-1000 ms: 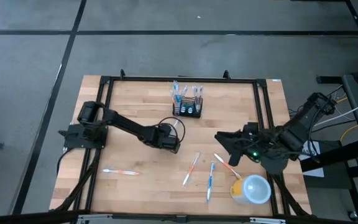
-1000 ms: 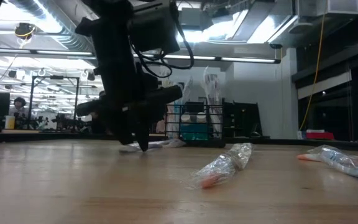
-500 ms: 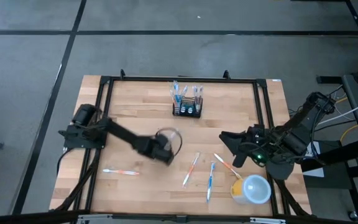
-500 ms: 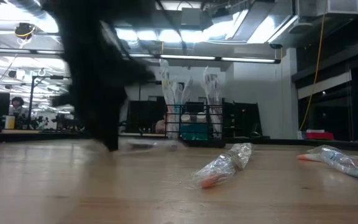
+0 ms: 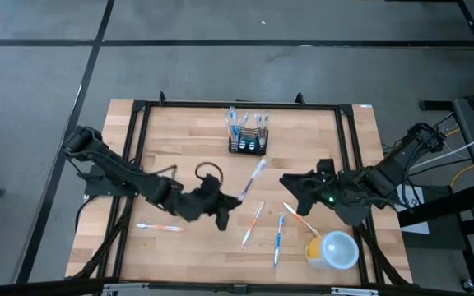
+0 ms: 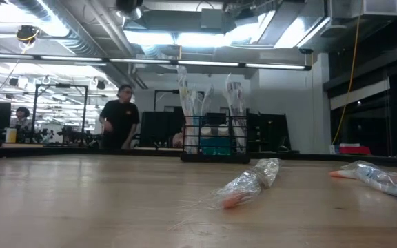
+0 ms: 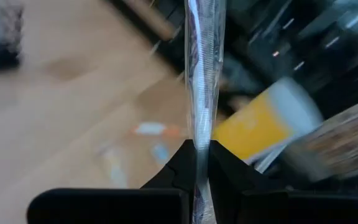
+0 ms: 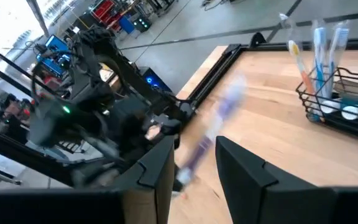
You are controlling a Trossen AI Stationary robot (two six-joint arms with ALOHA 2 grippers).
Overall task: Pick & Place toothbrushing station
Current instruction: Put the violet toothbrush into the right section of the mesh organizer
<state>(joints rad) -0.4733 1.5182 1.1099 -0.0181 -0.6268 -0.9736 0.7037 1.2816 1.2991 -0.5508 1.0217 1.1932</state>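
My left pincer (image 5: 230,203) is clamped on a slim toothbrush in a clear plastic wrapper (image 5: 253,178), held above the middle of the pale wooden table (image 5: 179,140), the wrapped brush slanting up toward the small black wire-mesh holder with white and blue toothbrushes standing in it (image 5: 248,136), which sits near the table's far edge, well apart from my pincer. My right pincer (image 5: 290,184) hovers with its fingers apart just beside the wrapped brush's far end, over the table's right half. More clear-wrapped toothbrushes (image 5: 278,234) lie flat near the front, next to a round yellow cup with a pale lid (image 5: 333,250).
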